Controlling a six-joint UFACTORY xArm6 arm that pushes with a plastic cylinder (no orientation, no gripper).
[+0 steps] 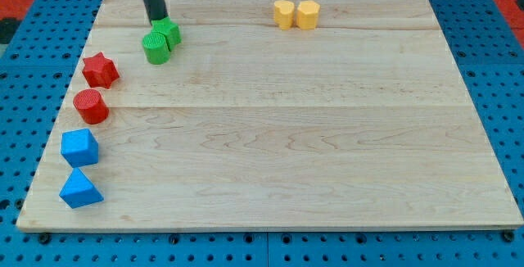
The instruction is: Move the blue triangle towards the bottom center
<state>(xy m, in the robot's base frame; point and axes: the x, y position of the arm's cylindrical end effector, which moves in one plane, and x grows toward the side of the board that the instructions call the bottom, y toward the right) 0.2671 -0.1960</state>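
Observation:
The blue triangle (80, 189) lies at the view's bottom left corner of the wooden board (311, 136). A blue cube (79, 147) sits just above it. My tip (157, 20) is at the view's top left, touching the top of two green blocks (160, 41), far from the blue triangle.
A red star (100, 70) and a red cylinder (90, 106) stand along the left edge between the green blocks and the blue ones. Two yellow blocks (295, 14) sit side by side at the top centre. Blue pegboard surrounds the board.

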